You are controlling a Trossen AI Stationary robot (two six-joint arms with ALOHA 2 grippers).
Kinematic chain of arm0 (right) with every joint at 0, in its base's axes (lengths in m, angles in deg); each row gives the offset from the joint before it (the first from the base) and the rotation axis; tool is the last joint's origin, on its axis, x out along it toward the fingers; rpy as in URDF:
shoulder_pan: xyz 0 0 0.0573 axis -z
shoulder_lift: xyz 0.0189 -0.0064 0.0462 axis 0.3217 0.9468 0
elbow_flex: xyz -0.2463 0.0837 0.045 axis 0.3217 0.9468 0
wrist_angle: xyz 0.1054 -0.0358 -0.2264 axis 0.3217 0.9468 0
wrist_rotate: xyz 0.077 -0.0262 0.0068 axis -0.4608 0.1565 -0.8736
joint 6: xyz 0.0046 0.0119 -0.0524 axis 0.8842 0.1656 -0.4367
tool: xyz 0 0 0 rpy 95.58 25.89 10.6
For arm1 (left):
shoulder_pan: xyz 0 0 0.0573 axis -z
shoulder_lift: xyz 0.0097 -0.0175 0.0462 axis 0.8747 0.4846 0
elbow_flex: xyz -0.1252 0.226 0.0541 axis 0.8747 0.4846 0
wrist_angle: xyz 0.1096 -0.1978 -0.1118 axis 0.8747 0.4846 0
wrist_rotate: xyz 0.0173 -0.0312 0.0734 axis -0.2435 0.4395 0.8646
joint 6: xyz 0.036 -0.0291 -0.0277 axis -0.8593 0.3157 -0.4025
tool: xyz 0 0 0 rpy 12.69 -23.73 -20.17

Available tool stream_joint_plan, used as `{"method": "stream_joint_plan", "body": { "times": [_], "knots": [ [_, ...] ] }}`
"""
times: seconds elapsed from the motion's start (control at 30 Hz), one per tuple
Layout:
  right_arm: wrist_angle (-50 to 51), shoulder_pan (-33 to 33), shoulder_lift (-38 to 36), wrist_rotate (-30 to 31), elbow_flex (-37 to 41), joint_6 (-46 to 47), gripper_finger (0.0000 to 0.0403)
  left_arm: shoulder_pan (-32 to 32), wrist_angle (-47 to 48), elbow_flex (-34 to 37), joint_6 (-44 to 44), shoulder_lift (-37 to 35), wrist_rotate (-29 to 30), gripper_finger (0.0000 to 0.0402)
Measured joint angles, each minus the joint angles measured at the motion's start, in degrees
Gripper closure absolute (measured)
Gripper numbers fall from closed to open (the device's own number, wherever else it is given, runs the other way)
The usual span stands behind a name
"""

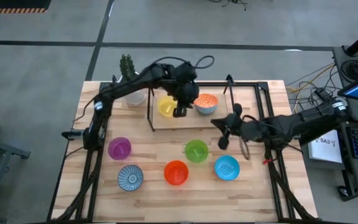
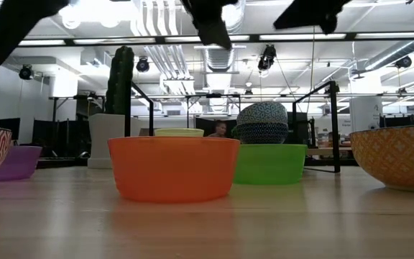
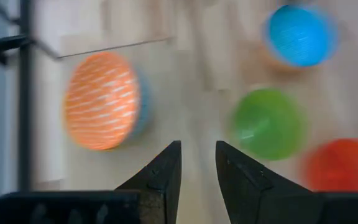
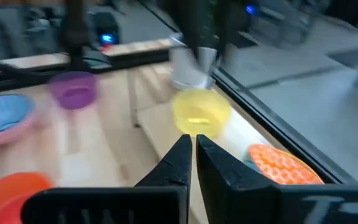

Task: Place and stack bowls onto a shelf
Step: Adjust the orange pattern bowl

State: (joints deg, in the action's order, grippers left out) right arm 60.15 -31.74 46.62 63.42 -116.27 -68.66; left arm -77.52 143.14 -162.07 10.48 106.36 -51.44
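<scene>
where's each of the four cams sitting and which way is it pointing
High: above the table, looking straight down; both arms show, left gripper by the yellow bowl.
Low: at tabletop height, looking level past the orange-red bowl; arm parts hang overhead.
Left wrist: looks past its own fingers.
Right wrist: looks past its shut gripper toward the shelf.
Shared: both wrist views see the orange-patterned bowl.

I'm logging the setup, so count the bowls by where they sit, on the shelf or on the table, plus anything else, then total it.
Bowls on the shelf: 2, the yellow bowl and the orange-patterned bowl
Bowls on the table: 5, the purple bowl, green bowl, orange-red bowl, blue bowl and white-and-blue patterned bowl
Cactus pot: 1
Total: 8
</scene>
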Motion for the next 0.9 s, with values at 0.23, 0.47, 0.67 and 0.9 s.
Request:
{"method": "stream_joint_plan", "body": {
  "times": [0.23, 0.47, 0.67, 0.9],
  "knots": [
    [0.0, 8.7, 4.4, -4.6, -1.3, 6.1, 0.0394, 0.7, -1.6, 12.1, 1.1, -11.3, -18.2, 0.0320],
    [2.4, 13.2, 11.4, -7.4, -3.3, 14.7, 0.0394, 4.5, -28.1, 44.0, 10.0, -31.1, -13.6, 0.0320],
    [8.8, 14.2, 15.7, -8.3, -7.3, 25.8, 0.0394, 7.5, -50.2, 64.8, 12.9, -45.7, -6.8, 0.0320],
    [30.2, 17.4, 18.9, -11.4, -20.1, 35.2, 0.0394, 7.5, -59.7, 77.3, 12.9, -57.0, -5.2, 0.0320]
  ]
}}
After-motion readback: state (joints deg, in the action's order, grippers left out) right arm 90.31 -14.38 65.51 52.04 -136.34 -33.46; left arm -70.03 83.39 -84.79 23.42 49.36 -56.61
